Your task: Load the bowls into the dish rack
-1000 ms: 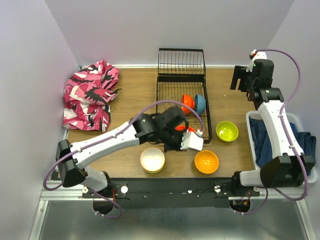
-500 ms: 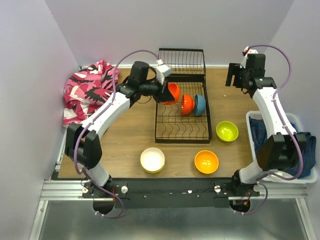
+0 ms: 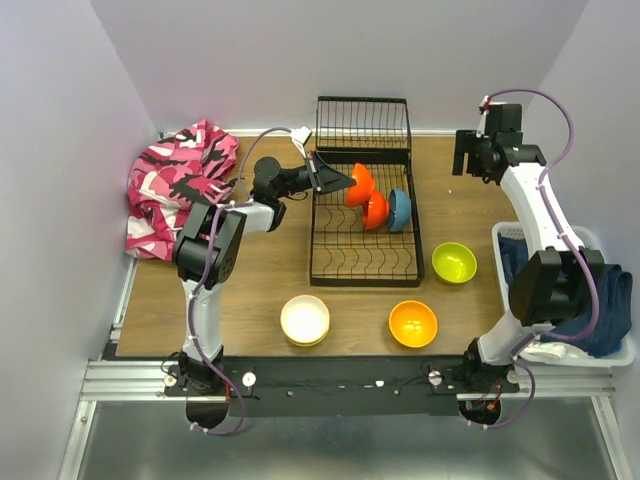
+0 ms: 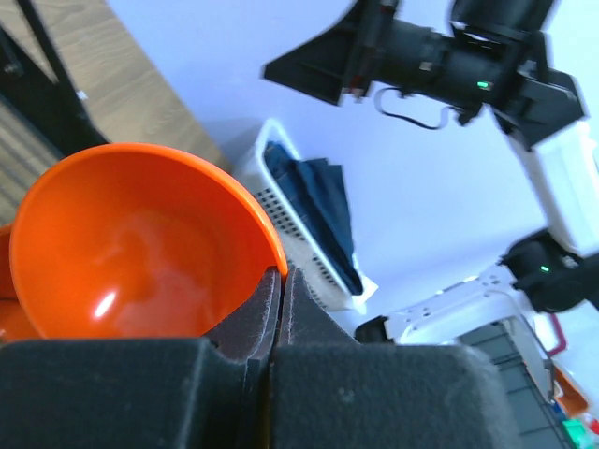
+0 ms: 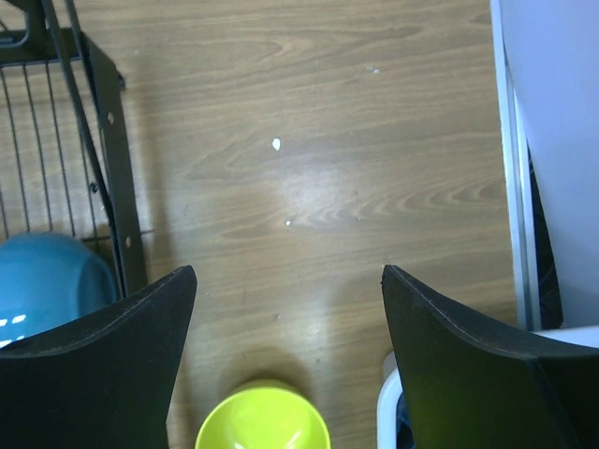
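Observation:
My left gripper [image 3: 338, 181] is shut on the rim of an orange-red bowl [image 3: 359, 184], held tilted over the far left part of the black dish rack [image 3: 326, 268]. In the left wrist view the jaws [image 4: 279, 276] pinch that bowl's rim [image 4: 140, 243]. A red bowl [image 3: 376, 211] and a blue bowl [image 3: 400, 208] stand on edge in the rack. A lime green bowl [image 3: 454, 262], an orange bowl [image 3: 413, 323] and a cream-white bowl [image 3: 305, 319] sit on the table. My right gripper [image 3: 468, 156] is open and empty, high above the table right of the rack. Its view [image 5: 288, 273] shows the green bowl [image 5: 262, 418] below.
A pink camouflage cloth [image 3: 180, 190] lies at the far left. A white basket [image 3: 592, 236] of blue cloth stands at the right edge. The rack's wire flap [image 3: 362, 124] stands up at the far end. The rack's edge [image 5: 105, 140] and the blue bowl [image 5: 47, 276] show in the right wrist view.
My left arm swung from the rack's near end to its far left side, carrying the orange-red bowl, then moved it right over the rack. My right gripper moved slightly lower.

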You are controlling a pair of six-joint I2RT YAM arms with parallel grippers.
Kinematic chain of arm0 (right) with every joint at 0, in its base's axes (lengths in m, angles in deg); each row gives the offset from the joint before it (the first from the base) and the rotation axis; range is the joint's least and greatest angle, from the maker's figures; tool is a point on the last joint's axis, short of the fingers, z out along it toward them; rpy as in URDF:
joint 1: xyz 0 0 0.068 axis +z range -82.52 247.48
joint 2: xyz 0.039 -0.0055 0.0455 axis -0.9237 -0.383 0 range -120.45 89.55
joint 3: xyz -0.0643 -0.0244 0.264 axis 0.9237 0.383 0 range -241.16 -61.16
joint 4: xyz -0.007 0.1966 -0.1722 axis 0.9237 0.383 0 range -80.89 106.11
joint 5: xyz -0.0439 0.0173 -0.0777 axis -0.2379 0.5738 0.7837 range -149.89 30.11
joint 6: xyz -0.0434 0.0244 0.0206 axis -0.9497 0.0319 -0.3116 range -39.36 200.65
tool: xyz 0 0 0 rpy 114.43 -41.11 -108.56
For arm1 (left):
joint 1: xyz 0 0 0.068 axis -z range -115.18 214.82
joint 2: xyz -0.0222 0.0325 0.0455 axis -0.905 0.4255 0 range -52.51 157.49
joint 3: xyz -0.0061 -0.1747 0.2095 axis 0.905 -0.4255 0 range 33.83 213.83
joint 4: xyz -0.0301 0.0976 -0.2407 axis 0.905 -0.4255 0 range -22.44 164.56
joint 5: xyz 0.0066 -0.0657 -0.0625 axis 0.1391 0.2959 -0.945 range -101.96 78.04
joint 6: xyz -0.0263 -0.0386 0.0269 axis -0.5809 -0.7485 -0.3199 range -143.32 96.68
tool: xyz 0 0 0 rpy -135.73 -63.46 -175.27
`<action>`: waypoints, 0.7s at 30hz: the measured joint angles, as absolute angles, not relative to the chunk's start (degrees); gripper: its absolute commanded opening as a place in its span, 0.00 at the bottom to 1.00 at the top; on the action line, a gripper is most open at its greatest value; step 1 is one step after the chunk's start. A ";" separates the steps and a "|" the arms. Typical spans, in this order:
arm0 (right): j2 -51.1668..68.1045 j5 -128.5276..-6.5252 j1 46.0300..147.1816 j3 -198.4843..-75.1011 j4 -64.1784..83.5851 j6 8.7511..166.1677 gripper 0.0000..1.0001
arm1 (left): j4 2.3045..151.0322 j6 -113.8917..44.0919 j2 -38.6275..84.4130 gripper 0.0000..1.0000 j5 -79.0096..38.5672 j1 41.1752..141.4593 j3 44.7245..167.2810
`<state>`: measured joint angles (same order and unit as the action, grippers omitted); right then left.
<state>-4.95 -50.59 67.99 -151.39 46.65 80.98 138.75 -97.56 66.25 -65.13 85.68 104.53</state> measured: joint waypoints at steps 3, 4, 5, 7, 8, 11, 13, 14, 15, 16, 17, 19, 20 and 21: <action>-7.72 -50.04 67.99 -153.89 46.98 80.48 0.88 | 143.64 -101.23 67.51 0.00 -64.82 85.68 104.55; -8.21 -50.00 67.99 -154.28 47.00 80.44 0.88 | 144.87 -102.17 67.75 0.00 -64.73 85.68 104.57; -8.86 -50.00 67.99 -154.74 46.98 80.35 0.88 | 145.59 -102.93 68.06 0.00 -64.67 85.68 104.62; -9.43 -50.02 67.99 -154.87 47.15 80.28 0.88 | 146.77 -104.20 68.69 0.00 -64.47 85.59 104.66; -9.45 -50.02 67.99 -154.85 47.19 80.28 0.88 | 147.29 -104.75 69.13 0.00 -64.38 85.48 104.68; -9.45 -49.97 67.99 -154.72 47.17 80.24 0.88 | 148.39 -106.45 70.79 0.00 -63.95 85.13 104.68; -9.45 -49.84 67.99 -154.30 47.19 80.13 0.88 | 148.93 -107.85 72.08 0.00 -63.33 84.74 104.66; -9.45 -49.82 67.99 -154.08 47.26 80.11 0.88 | 149.06 -108.64 72.52 0.00 -62.96 84.48 104.66; -9.45 -49.78 67.99 -153.89 47.35 80.11 0.88 | 149.26 -109.19 72.76 0.00 -62.72 84.33 104.62; -9.45 -49.73 67.99 -153.78 47.46 80.09 0.88 | 149.28 -109.60 72.89 0.00 -62.53 84.17 104.57; -9.45 -49.65 67.99 -153.73 47.54 80.04 0.88 | 149.30 -109.88 73.00 0.00 -62.37 84.00 104.51; -9.45 -49.58 67.99 -153.71 47.59 79.98 0.88 | 149.50 -110.43 73.79 0.00 -61.98 83.80 104.51; -9.45 -49.58 67.99 -153.69 47.59 79.96 0.88 | 149.50 -110.72 74.36 0.00 -61.85 83.80 104.51; -9.45 -49.56 67.99 -153.67 47.59 79.96 0.88 | 149.50 -111.06 75.01 0.00 -61.76 83.84 104.51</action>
<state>-9.45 -49.56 67.99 -153.67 47.59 79.96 149.50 -111.06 75.01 -61.76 83.84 104.51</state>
